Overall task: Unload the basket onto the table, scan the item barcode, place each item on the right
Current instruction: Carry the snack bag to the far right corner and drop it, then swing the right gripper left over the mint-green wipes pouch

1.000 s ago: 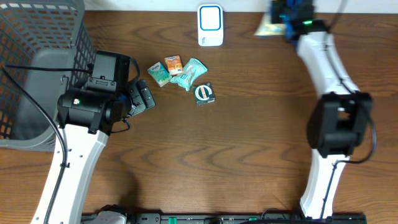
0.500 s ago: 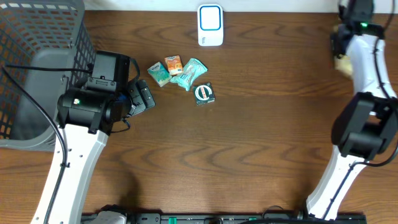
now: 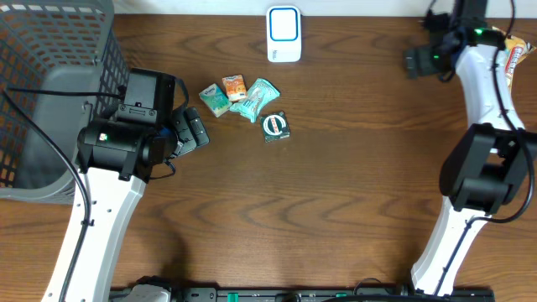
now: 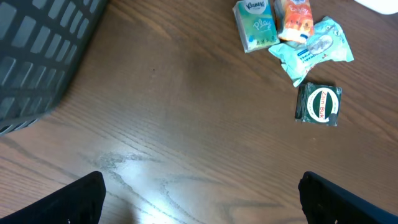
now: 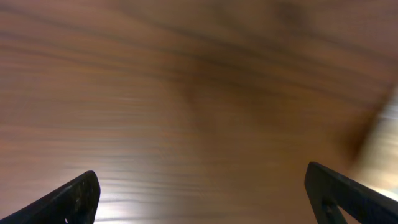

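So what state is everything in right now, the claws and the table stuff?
Left gripper: open, empty.
Right gripper: open, empty.
Green pack: lying flat.
Orange pack: lying flat.
Teal packet: crumpled, lying flat.
Dark packet: lying apart, logo up.
Snack packet: lying free, right edge.
Scanner: untouched.
Basket: upright.

Left arm [image 3: 105,214]: rises from near-left edge, elbow bent, wrist at mid-left. Left gripper [image 3: 195,132]: points right, jaws spread wide, nothing between. Right arm [image 3: 480,80]: stretched from near-right base to far-right corner. Right gripper [image 3: 417,60]: points left, jaws wide apart, empty.
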You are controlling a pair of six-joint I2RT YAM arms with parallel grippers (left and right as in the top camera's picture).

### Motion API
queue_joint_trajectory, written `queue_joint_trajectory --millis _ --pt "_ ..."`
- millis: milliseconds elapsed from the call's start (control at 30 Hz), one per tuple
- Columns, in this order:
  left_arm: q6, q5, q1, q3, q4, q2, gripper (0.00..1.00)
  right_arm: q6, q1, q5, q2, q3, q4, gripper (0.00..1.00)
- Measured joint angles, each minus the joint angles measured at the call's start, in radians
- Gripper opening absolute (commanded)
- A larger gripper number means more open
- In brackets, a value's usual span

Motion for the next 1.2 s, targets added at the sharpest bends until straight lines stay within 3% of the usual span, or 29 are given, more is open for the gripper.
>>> queue_joint_trajectory --millis 200,600,767,933,1067,1200 --pt "0.0 0.0 0.0 0.0 0.0 0.0 0.98 0.08 0.101 -0.356 0.0 0.0 -0.193 0.99" --pt "0.0 0.0 0.0 0.0 0.0 0.0 0.97 0.108 0.392 -0.495 0.0 -0.057 -0.264 0.97" --pt "0.0 0.0 0.0 0.0 0.0 0.0 0.97 0.17 0.492 -0.474 0.0 -0.063 -0.157 0.88" --pt "0.0 0.0 0.0 0.0 0.0 0.0 0.98 0.357 0.546 -0.327 0.0 -0.064 -0.017 0.79" --pt "0.0 0.0 0.0 0.0 0.0 0.0 0.98 0.515 0.562 -0.192 0.0 -0.064 0.097 0.63" --pt "0.0 0.0 0.0 0.0 0.0 0.0 0.98 0.64 0.57 -0.094 0.0 -0.064 0.138 0.62"
